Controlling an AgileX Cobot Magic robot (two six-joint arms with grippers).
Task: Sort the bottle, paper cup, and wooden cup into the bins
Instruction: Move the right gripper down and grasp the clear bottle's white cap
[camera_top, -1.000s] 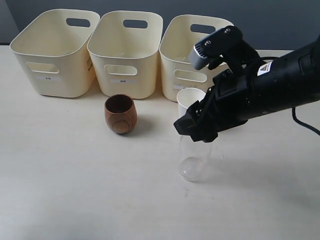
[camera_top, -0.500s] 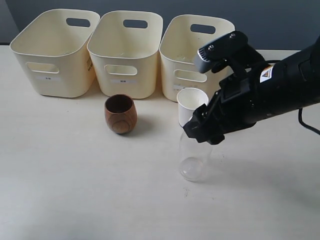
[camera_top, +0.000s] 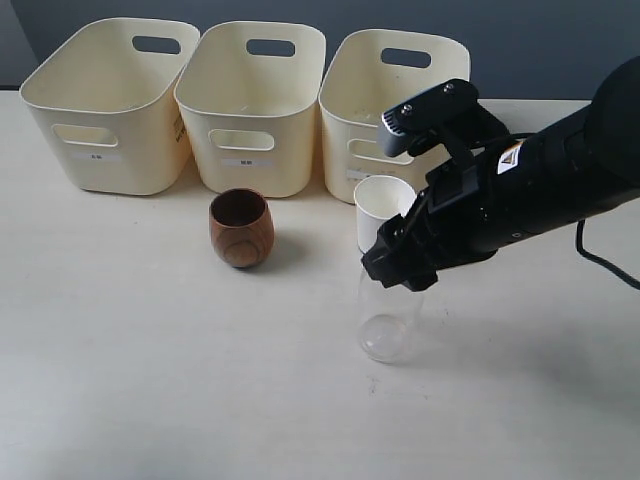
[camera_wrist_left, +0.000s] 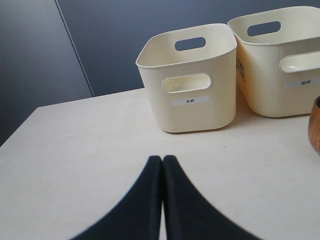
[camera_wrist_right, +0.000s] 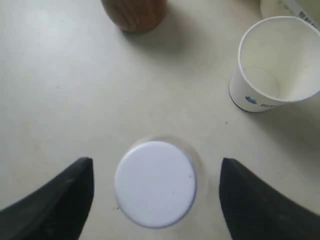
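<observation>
Your table (camera_top: 150, 380) is a pale, matte surface, and along its far edge three cream bins stand in a row, each just beside the next: left bin (camera_top: 110, 110), middle bin (camera_top: 250, 120) and right bin (camera_top: 362, 112), each with an oval handle cutout and a small front label. Your right arm (camera_top: 560, 180) reaches in from the right, and the right gripper (camera_wrist_right: 156, 164) hangs over the bottle (camera_top: 388, 322) with its fingers spread wide, one on each side of the white cap (camera_wrist_right: 155, 184) and clear of it (the wrist view shows a gap on both sides). The bottle stands upright on the table, in front of the right bin. Your left gripper (camera_wrist_left: 162, 167) has its fingers pressed together, holding nothing, low over the table before the left bin. The wooden cup (camera_top: 241, 228) stands upright in front of the middle bin, well apart from the bottle. The paper cup (camera_top: 378, 208) stands open side up just behind the bottle, near the right bin's front wall.
</observation>
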